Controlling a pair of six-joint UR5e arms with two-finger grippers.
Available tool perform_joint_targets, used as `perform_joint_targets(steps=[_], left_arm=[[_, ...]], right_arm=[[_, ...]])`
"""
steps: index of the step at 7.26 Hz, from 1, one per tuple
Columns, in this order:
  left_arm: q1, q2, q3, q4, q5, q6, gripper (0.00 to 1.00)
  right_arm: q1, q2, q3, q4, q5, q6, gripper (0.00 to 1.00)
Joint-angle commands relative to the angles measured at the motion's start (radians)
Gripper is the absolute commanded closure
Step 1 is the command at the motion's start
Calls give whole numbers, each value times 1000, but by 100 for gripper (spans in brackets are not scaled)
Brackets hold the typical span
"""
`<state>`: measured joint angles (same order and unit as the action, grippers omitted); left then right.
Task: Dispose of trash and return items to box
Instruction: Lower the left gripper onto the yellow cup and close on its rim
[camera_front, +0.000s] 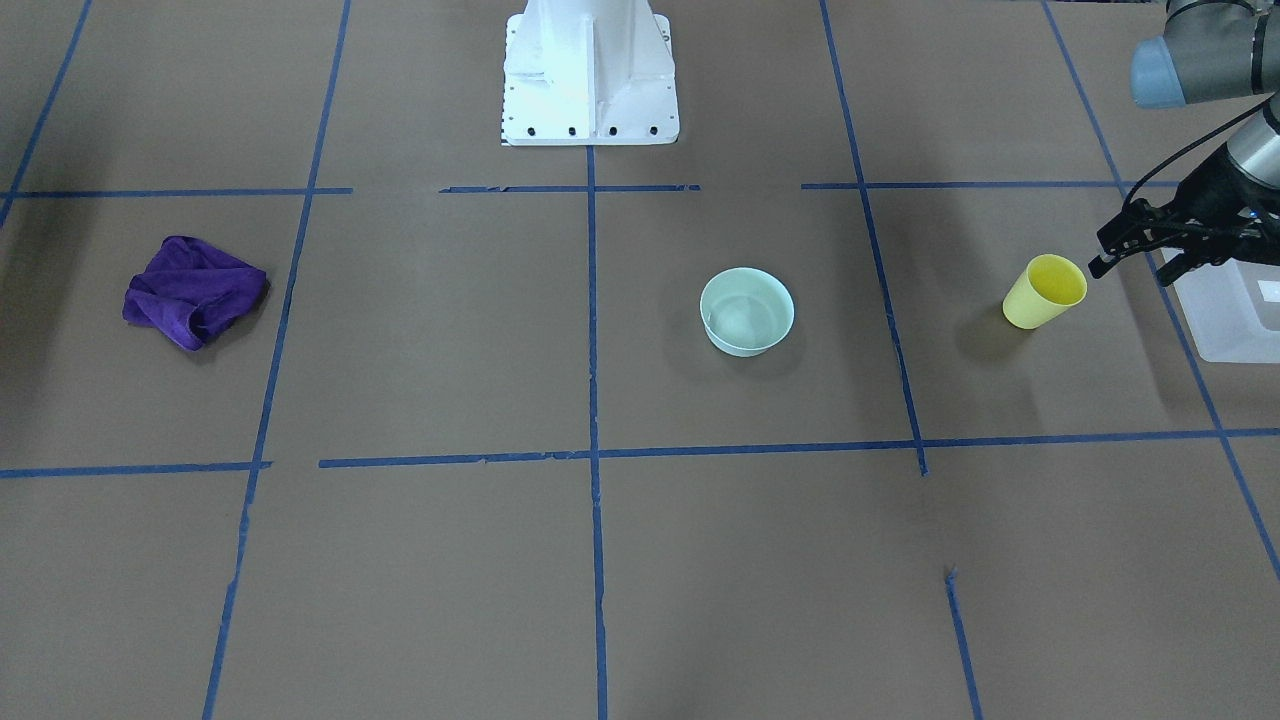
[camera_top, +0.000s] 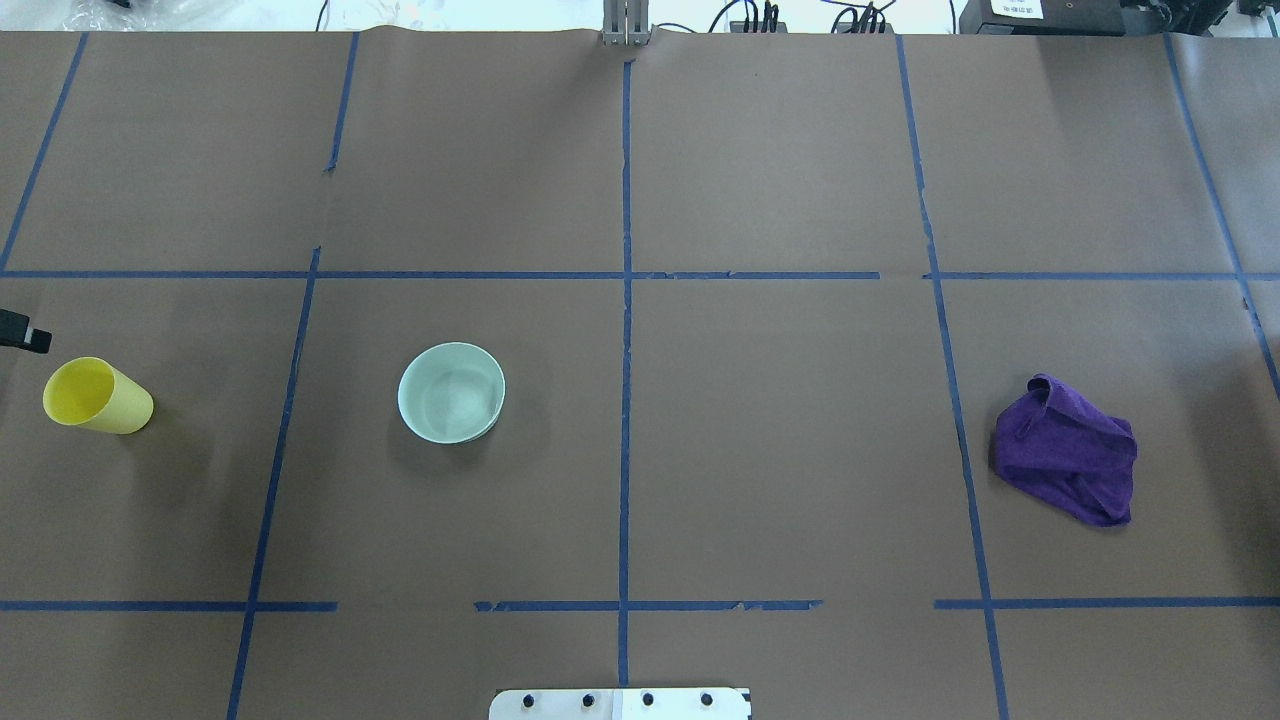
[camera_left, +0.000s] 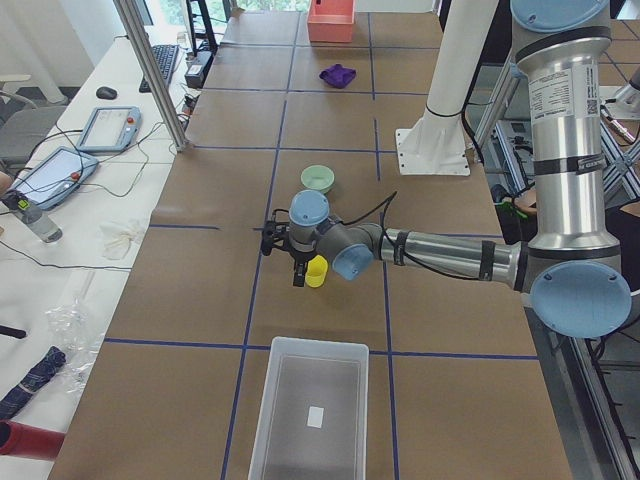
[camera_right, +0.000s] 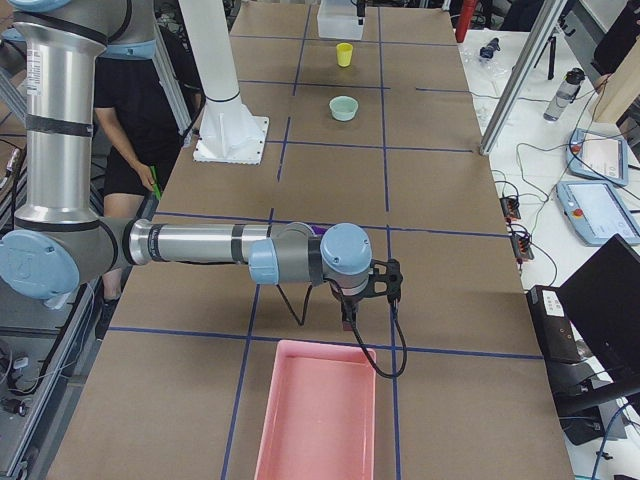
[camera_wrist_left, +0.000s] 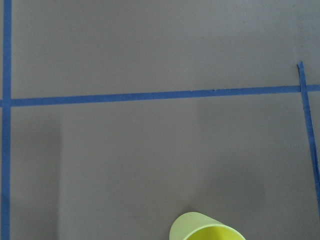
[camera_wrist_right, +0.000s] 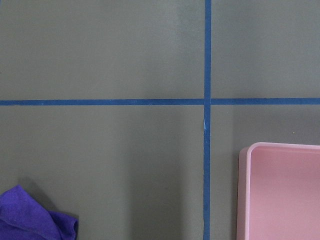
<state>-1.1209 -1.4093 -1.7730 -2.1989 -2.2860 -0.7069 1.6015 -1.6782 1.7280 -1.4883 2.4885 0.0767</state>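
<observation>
The yellow cup (camera_front: 1045, 291) stands upright on the brown table, empty, and also shows in the overhead view (camera_top: 97, 397) and at the bottom edge of the left wrist view (camera_wrist_left: 207, 230). My left gripper (camera_front: 1135, 265) is open and empty, just beside the cup and slightly above it, on the side toward the box. The frosted white box (camera_front: 1225, 310) sits beyond it at the table's end (camera_left: 310, 410). My right gripper (camera_right: 347, 318) shows only in the exterior right view, and it is open.
A pale green bowl (camera_front: 747, 311) stands near the table's middle. A crumpled purple cloth (camera_front: 193, 290) lies on the robot's right side. A pink tray (camera_right: 318, 410) sits at that end, beside the right gripper. The white robot base (camera_front: 590, 70) is at the rear.
</observation>
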Motion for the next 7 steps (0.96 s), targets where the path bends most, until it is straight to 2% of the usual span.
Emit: perform_joint_targets(steps=[1,4,5,6,7], left_arm=[[61,9,21,-19,45,-25,0],[135,-3,56,-21,94,-42,0],[135,-3,59,-21,94,-43,17],[136,-8,75,-21,94,-43,51],[135,-19,85,-21,94,-42,81]], right_arm=[[-2,6,2,-1,7,3,0],[-3,8,4,-1,15,5,0],[-3,8,5,-1,15,6,0],[-3,9,5,-1,15,30,0],[-5,21,7,-4,15,41,0]])
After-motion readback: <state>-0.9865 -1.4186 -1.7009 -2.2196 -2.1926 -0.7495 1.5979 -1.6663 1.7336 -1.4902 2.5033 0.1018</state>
